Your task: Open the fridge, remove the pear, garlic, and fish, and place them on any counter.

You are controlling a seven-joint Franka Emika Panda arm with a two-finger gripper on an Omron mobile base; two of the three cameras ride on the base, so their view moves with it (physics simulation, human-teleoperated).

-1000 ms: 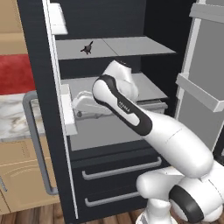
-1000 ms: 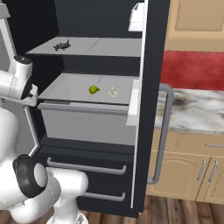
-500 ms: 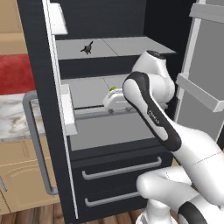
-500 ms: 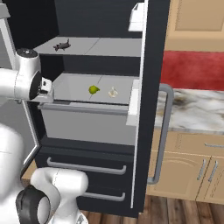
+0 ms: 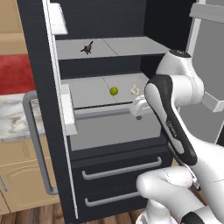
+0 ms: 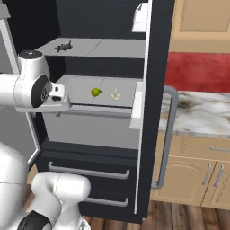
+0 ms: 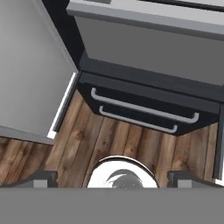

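The black fridge stands with both doors open. A small dark fish lies on the upper grey shelf. On the middle shelf the yellow-green pear sits just left of the off-white garlic; from the right they are the garlic, the pear and the fish. My gripper hangs in front of that shelf's front edge, below and just right of the garlic, pointing down. In the hand view its fingertips stand wide apart: the gripper is open and holds nothing.
Two black drawers with grey handles sit under the shelves, above a wooden floor. A marble counter over tan cabinets lies right of the fridge's right door. Another stretch of counter shows left of the left door.
My arm has swung from the left door across the fridge front to the right. The hand now hangs below the garlic, pointing down.
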